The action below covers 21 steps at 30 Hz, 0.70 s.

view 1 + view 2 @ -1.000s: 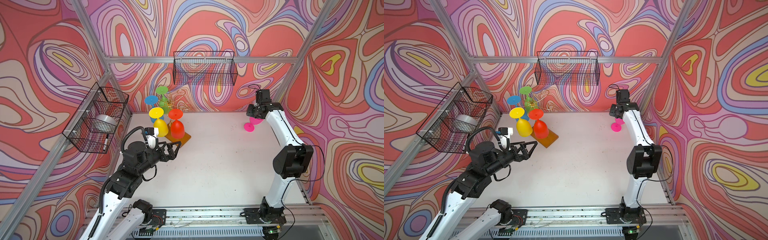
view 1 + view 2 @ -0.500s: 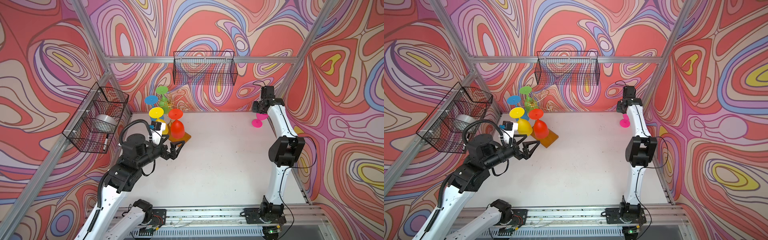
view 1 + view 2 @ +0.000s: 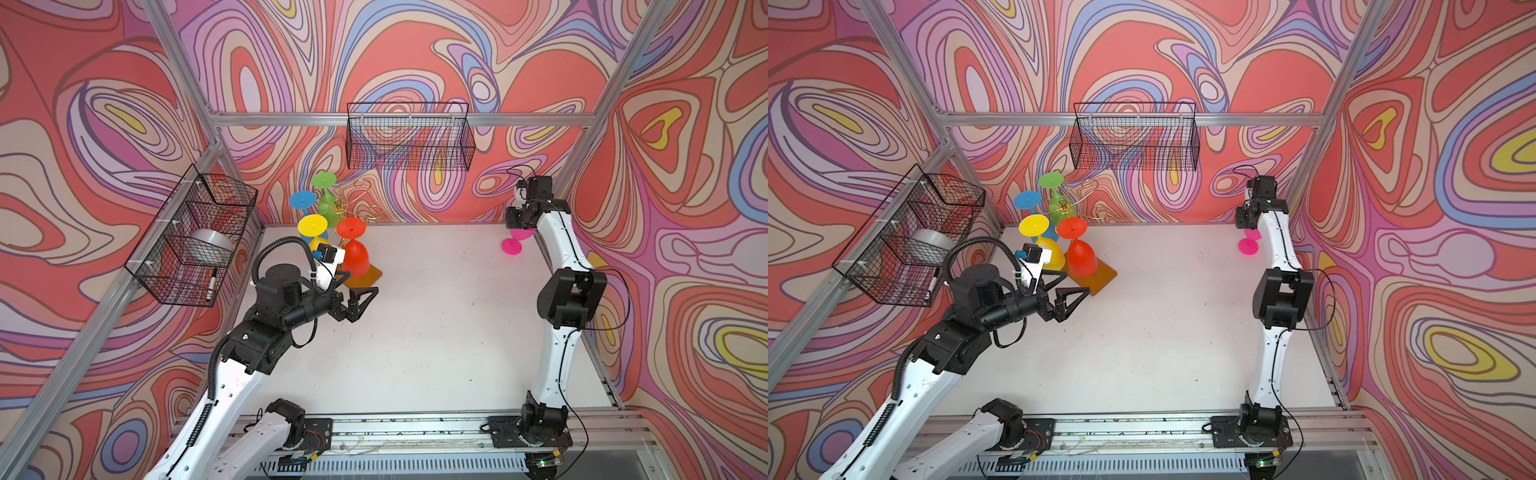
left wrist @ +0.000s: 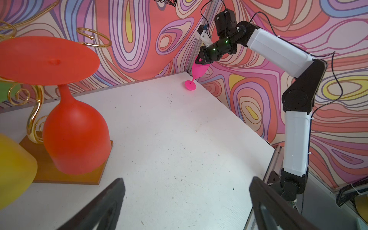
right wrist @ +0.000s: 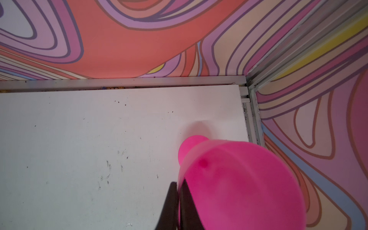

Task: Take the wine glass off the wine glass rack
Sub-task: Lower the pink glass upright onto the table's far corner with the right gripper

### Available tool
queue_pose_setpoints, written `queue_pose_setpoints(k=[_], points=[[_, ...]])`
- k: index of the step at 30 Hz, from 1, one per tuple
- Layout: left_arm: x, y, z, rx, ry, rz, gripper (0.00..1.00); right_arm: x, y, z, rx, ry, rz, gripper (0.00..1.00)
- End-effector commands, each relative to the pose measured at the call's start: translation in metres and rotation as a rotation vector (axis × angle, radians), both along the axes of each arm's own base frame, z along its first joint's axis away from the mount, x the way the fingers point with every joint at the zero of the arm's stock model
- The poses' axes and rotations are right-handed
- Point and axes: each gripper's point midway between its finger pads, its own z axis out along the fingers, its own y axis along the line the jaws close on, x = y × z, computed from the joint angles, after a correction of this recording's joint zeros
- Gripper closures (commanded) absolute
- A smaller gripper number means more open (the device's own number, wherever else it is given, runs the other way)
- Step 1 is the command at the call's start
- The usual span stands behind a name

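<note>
Tilted pink wine glass [image 4: 199,70], rim in right hand [image 4: 203,62], foot at surface [image 4: 179,129] (contact unclear); wine glass rack [image 3: 368,276], gold wire, amber base, just beyond left hand [image 3: 362,283], bearing inverted glasses [image 3: 355,259].

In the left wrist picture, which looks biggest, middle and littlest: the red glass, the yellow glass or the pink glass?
1. red upside-down plastic wine glass, close up.
2. yellow plastic glass, cut off by the edge.
3. pink plastic wine glass, far away, so its true size is unsure.
</note>
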Motion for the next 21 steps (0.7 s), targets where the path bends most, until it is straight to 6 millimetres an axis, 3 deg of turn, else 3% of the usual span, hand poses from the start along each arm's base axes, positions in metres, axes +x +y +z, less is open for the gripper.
queue_pose_setpoints(k=[1,21], points=[[0.003,-0.002,-0.002,0.012,-0.029,-0.019,0.03,0.011,0.004,0.001,-0.031,-0.027,0.064,1.00],[0.011,-0.009,-0.012,0.002,0.005,-0.044,0.03,0.021,-0.004,-0.011,-0.044,-0.028,0.028,1.00]])
